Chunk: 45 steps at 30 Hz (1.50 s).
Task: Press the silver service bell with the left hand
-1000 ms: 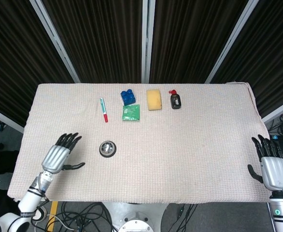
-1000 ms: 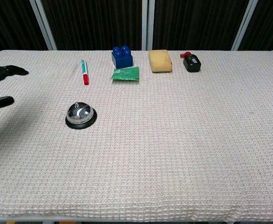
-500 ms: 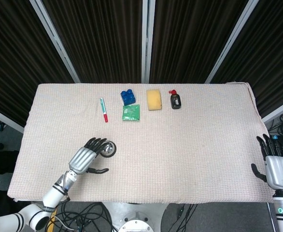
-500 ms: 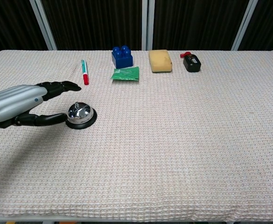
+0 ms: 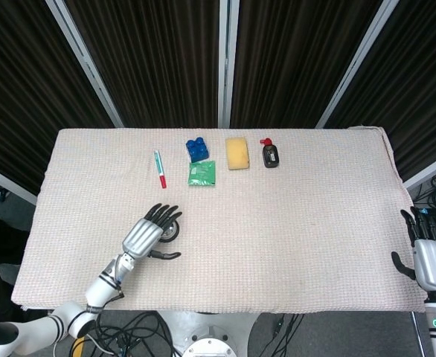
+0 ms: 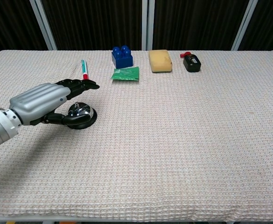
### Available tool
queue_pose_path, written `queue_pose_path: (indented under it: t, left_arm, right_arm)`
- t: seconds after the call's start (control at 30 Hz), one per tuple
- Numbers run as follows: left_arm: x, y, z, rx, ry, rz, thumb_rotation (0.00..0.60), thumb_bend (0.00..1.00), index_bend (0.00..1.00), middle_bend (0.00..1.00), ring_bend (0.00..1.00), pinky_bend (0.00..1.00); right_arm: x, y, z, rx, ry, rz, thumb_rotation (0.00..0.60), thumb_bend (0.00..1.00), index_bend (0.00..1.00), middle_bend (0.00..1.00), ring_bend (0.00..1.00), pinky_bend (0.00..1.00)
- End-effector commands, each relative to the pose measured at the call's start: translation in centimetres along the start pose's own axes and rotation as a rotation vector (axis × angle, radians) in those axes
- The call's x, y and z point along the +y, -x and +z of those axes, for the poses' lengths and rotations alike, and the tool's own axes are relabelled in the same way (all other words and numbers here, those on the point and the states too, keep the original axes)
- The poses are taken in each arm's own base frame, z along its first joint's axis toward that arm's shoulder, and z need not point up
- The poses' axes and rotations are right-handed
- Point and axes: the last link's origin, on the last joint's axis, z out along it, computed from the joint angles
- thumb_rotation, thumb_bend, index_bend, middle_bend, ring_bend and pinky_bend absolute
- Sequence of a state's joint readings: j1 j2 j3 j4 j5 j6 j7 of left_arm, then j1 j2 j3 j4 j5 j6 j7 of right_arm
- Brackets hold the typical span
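Already the left hand [image 6: 45,103] is at the silver service bell [image 6: 80,114], so the reach looks as good as done and only the press itself is left — nothing shows the plunger pushed down yet. From the chest view the hand hovers over the bell's left side with its fingers [image 6: 78,84] stretched forward and apart above and past the dome, grasping nothing, while the thumb lies low along the near edge of the black base, touching it or very nearly; which of the two cannot be told. In the head view the left hand [image 5: 148,233] covers most of the bell [image 5: 170,231], whose right part peeps out between the fingers and the thumb. What remains, as a judgement, is to bring the palm or a finger down on the button at the dome's top and then lift off. Nothing stands between hand and bell. Beyond the fingertips lies a green-and-red marker pen [image 6: 85,72], near but apart; further off to the hand's right are a green packet [image 6: 126,73], a blue toy brick [image 6: 121,56] behind it, a yellow sponge [image 6: 160,60] and a small black bottle with a red cap [image 6: 191,61] — all well clear of the press. The right hand [image 5: 434,254] sits far off at the right edge of the cloth-covered table [image 5: 315,223], fingers apart and holding nothing
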<state>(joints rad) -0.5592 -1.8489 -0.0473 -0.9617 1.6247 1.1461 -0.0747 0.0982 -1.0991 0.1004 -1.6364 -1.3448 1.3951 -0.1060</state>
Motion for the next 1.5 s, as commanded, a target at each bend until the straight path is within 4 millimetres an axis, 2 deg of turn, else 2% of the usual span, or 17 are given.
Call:
queue_pose_path:
  t: [0.03, 0.33, 0.67, 0.77, 1.0, 1.3, 1.5]
  left_arm:
    - [0.2, 0.6, 0.9, 0.008, 0.004, -0.002, 0.0, 0.0, 0.0, 0.0, 0.0, 0.0]
    - [-1.2, 3.0, 0.7, -0.097, -0.036, 0.049, 0.0, 0.0, 0.0, 0.0, 0.0, 0.0]
    - [-0.7, 0.9, 1.5, -0.006, -0.015, 0.043, 0.0, 0.0, 0.0, 0.0, 0.0, 0.0]
    - [-0.7, 1.1, 1.3, -0.025, -0.01, 0.047, 0.0, 0.0, 0.0, 0.0, 0.0, 0.0]
    - [-0.9, 3.0, 0.2, -0.115, -0.017, 0.076, 0.0, 0.0, 0.0, 0.0, 0.0, 0.0]
    - [-0.4, 0.8, 1.5, -0.02, -0.01, 0.047, 0.0, 0.0, 0.0, 0.0, 0.0, 0.0]
    - [-0.8, 2.3, 0.5, -0.088, -0.036, 0.041, 0.0, 0.0, 0.0, 0.0, 0.0, 0.0]
  right_arm:
    - [0.1, 0.1, 0.1, -0.006, 0.003, 0.0, 0.6, 0.24, 0.0, 0.0, 0.0, 0.0]
    - [0.3, 0.2, 0.2, -0.012, 0.007, 0.002, 0.6, 0.24, 0.0, 0.0, 0.0, 0.0]
    - [0.3, 0.2, 0.1, -0.013, 0.005, 0.007, 0.6, 0.24, 0.0, 0.0, 0.0, 0.0]
    - [0.2, 0.2, 0.2, -0.016, 0.004, 0.006, 0.6, 0.24, 0.0, 0.0, 0.0, 0.0]
    - [0.3, 0.3, 0.2, -0.02, 0.006, 0.005, 0.6, 0.24, 0.0, 0.0, 0.0, 0.0]
    - [0.3, 0.2, 0.2, -0.017, 0.005, 0.01, 0.6, 0.24, 0.0, 0.0, 0.0, 0.0]
    - [0.3, 0.4, 0.2, -0.025, 0.005, 0.008, 0.6, 0.23, 0.0, 0.0, 0.0, 0.0]
